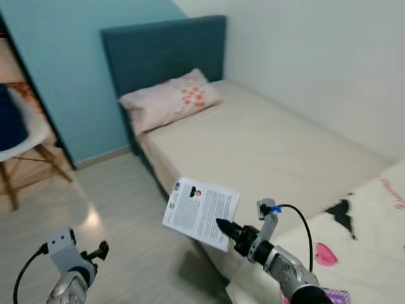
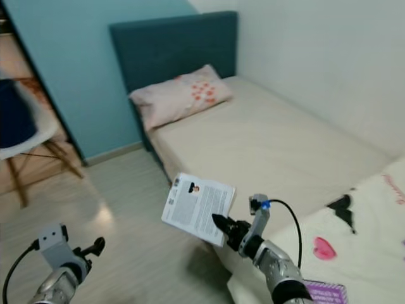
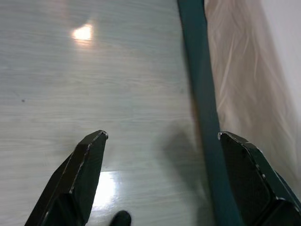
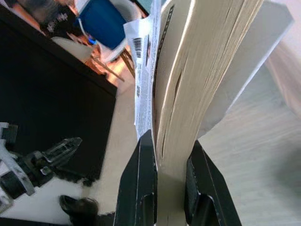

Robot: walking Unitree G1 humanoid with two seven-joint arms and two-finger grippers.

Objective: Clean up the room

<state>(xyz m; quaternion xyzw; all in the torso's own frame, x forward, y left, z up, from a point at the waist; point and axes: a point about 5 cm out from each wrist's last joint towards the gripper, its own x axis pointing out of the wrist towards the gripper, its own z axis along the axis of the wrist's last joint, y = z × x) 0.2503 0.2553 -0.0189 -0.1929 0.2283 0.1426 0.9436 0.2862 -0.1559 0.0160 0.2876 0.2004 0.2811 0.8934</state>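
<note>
My right gripper [image 1: 225, 228] is shut on a white paperback book [image 1: 201, 212], held up in the air beside the bed's near edge, its back cover with dense text and a barcode facing me. In the right wrist view the book's page edges [image 4: 197, 80] stand clamped between the two black fingers [image 4: 141, 188]. My left gripper [image 1: 101, 250] hangs over the wooden floor at the lower left; in the left wrist view its fingers [image 3: 80, 174] are spread wide apart with nothing between them.
A bed [image 1: 266, 145] with a teal headboard [image 1: 164, 54] and a pink patterned pillow [image 1: 168, 101] fills the right. A white blanket with black and pink shapes [image 1: 354, 247] lies at its near end. A white chair with wooden legs [image 1: 28, 142] stands at the left.
</note>
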